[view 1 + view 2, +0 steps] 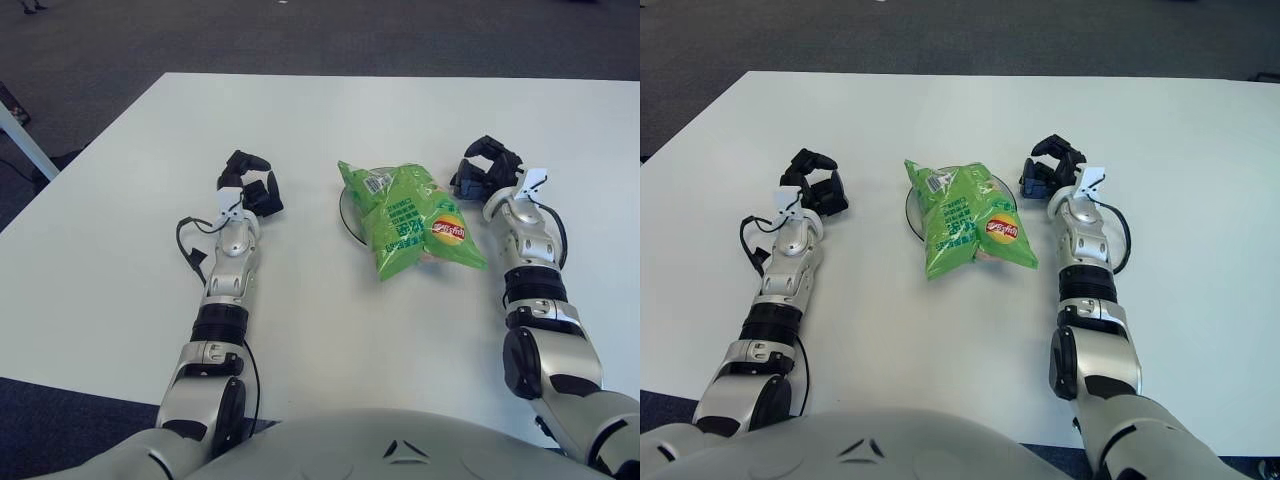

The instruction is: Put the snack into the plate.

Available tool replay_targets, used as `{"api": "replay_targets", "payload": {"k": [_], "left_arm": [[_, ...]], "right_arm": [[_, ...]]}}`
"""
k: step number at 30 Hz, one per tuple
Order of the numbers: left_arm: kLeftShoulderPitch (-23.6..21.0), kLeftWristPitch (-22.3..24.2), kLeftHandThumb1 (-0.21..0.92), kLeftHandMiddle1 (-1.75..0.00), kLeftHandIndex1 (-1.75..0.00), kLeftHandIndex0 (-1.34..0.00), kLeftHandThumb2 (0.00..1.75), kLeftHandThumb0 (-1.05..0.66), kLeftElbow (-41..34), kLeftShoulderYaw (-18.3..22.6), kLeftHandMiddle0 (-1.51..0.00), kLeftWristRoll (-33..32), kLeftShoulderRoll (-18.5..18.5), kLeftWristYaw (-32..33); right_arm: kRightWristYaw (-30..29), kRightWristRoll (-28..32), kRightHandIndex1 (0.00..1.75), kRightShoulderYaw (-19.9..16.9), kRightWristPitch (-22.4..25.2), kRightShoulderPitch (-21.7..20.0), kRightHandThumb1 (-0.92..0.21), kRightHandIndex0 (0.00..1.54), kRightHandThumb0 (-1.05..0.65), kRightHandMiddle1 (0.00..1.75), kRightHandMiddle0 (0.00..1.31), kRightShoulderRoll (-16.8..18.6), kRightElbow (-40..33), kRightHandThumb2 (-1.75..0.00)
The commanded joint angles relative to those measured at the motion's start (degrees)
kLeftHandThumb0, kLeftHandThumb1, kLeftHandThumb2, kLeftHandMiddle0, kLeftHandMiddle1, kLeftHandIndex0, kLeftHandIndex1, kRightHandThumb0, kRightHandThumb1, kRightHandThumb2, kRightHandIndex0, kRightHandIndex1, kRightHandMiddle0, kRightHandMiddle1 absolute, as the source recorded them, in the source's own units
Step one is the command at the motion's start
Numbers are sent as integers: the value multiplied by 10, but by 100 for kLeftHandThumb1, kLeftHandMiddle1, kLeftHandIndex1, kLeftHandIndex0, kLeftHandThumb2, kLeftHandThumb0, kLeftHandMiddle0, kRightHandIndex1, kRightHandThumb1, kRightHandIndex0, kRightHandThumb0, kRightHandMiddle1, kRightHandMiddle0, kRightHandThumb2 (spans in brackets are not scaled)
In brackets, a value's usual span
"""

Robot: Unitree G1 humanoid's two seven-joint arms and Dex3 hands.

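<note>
The snack, a green crisp bag (412,220), lies across a dark-rimmed round plate (345,212); only the plate's left and upper right edges show from under it. My right hand (483,172) is just right of the bag's top corner, apart from it, with its fingers loosely bent and nothing in them. My left hand (252,184) shows on the white table left of the plate, fingers relaxed and empty.
The white table (320,110) reaches far behind the plate, and dark carpet lies past its edges. A black cable (190,240) loops beside my left wrist. A white table leg (25,140) stands at the far left.
</note>
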Motion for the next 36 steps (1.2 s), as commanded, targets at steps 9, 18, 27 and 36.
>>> {"api": "replay_targets", "payload": {"k": [9, 18, 27, 36], "left_arm": [[84, -8, 37, -175, -175, -57, 125, -46, 40, 1, -133, 0, -10, -15], [87, -3, 37, -175, -175, -57, 125, -46, 30, 5, -133, -2, -7, -24], [91, -5, 37, -175, -175, -56, 124, -46, 20, 8, -131, -6, -2, -40], [94, -11, 38, -175, -175, -56, 124, -46, 11, 14, -130, -8, -1, -49]], "right_arm": [[-104, -60, 169, 20, -56, 87, 8, 91, -1, 175, 69, 47, -13, -175], [-109, -41, 173, 10, -106, 111, 6, 89, -1, 175, 68, 69, -4, -175], [-111, -41, 175, 9, -112, 125, 6, 88, -1, 173, 69, 79, -21, -175], [-115, -44, 175, 18, -88, 148, 7, 89, -1, 172, 71, 91, -64, -175]]}}
